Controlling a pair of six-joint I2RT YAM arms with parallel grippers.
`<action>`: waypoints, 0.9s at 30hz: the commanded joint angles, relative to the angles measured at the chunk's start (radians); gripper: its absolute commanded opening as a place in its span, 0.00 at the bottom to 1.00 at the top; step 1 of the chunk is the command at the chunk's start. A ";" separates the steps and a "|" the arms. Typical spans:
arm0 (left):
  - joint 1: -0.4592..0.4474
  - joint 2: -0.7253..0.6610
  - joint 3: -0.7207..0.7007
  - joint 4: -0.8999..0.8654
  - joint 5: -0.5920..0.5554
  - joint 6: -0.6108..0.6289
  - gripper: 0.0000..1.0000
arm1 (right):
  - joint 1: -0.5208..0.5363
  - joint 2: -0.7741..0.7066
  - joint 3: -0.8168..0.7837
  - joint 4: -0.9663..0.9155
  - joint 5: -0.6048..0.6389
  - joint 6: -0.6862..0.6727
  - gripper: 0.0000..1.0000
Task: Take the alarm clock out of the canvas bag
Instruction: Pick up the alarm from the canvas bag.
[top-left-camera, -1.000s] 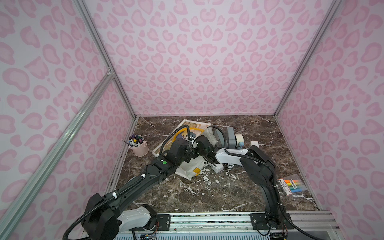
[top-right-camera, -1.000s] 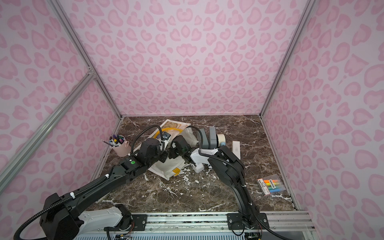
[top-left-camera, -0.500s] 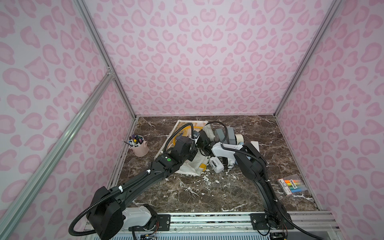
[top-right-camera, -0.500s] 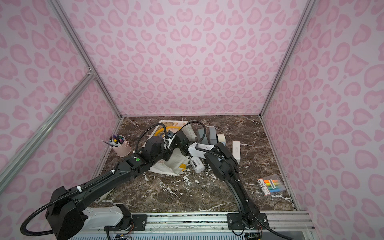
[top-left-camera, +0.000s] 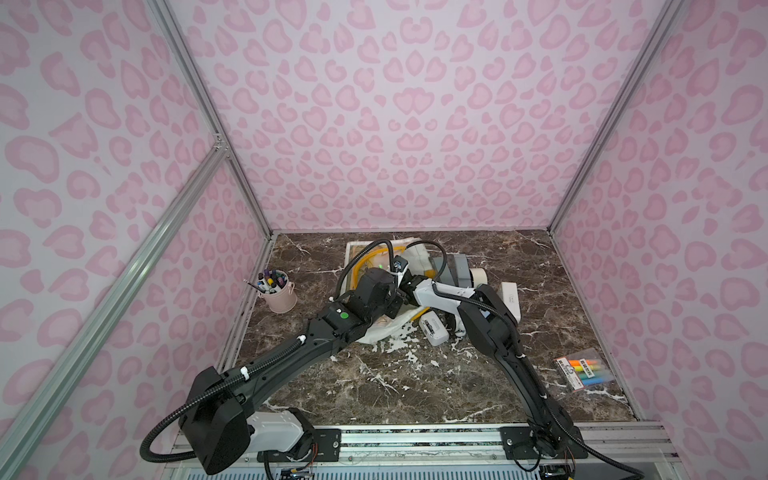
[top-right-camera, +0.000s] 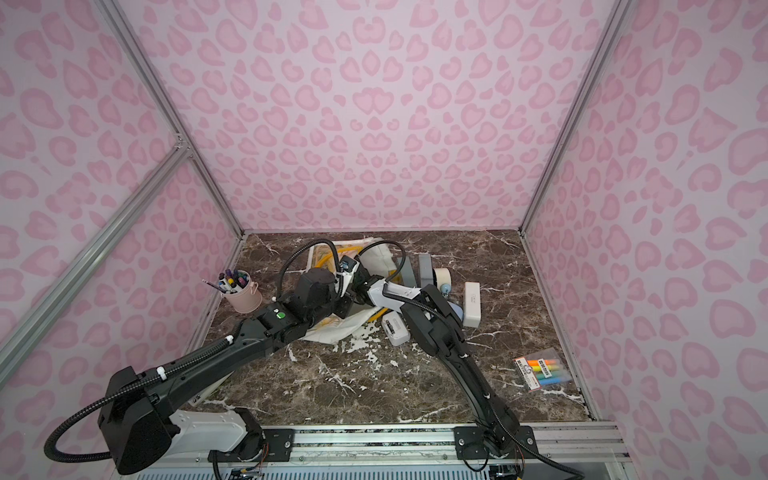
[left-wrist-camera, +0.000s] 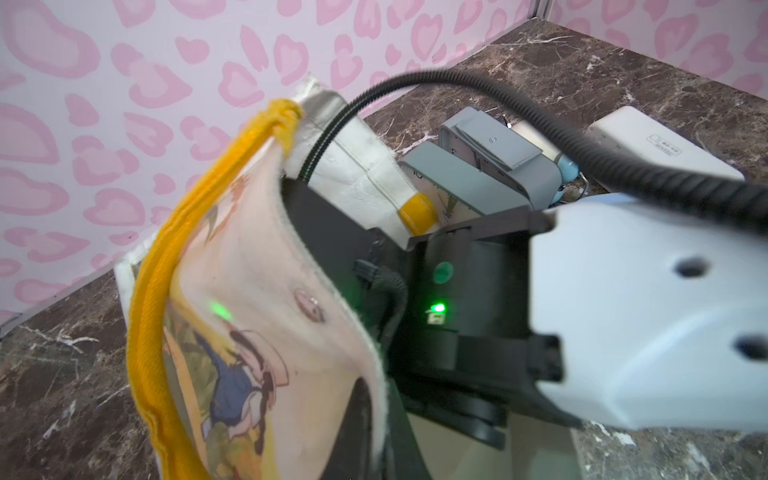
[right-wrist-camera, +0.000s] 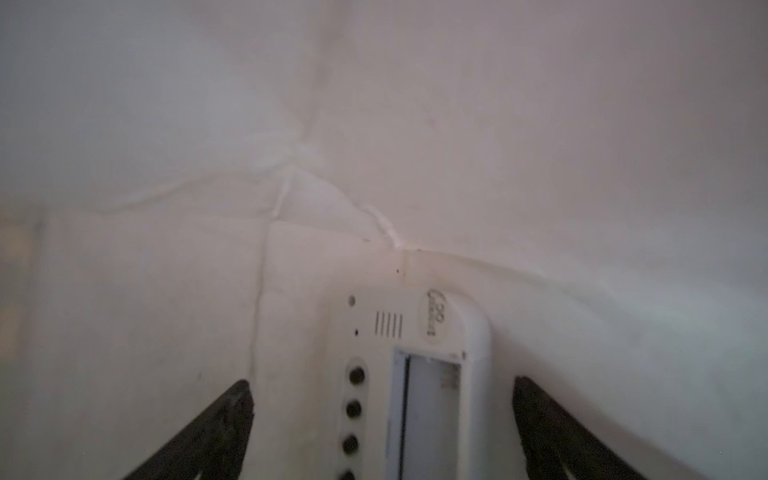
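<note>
Your right hand (right-wrist-camera: 382, 382) is inside the bag (left-wrist-camera: 257, 266), wide open, with the white clock (right-wrist-camera: 415, 374) between its fingers (right-wrist-camera: 220, 424) but not touching them. Your left hand (top-left-camera: 392, 309) is pinched tight on the bag's rim, holding it up near the middle of the desk's (top-left-camera: 415, 386) far edge.

Robot test booth in a lab, not a home. Pale walls printed with pink heart-shaped spots (top-left-camera: 395, 124) hang on bare aluminium frame posts (top-left-camera: 195, 83) around a dark brown marble-patterned tabletop (top-left-camera: 415, 386). Two black-and-white robot arms (top-left-camera: 291, 365) are mounted on a metal rail (top-left-camera: 415, 446) at six o'clock. Staged props: a pink metal pen bucket (top-left-camera: 280, 297) at nine o'clock and a clear packet of coloured highlighters (top-left-camera: 584, 370) at four o'clock.
</note>
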 joint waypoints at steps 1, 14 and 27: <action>-0.049 0.013 0.028 -0.050 0.149 0.061 0.03 | 0.010 0.072 0.119 -0.213 0.065 0.023 0.96; -0.060 -0.032 0.001 -0.092 0.088 0.073 0.03 | -0.012 0.243 0.411 -0.443 0.030 0.021 0.61; -0.057 0.019 0.001 -0.099 -0.131 0.086 0.03 | -0.003 0.189 0.383 -0.405 -0.049 -0.069 0.37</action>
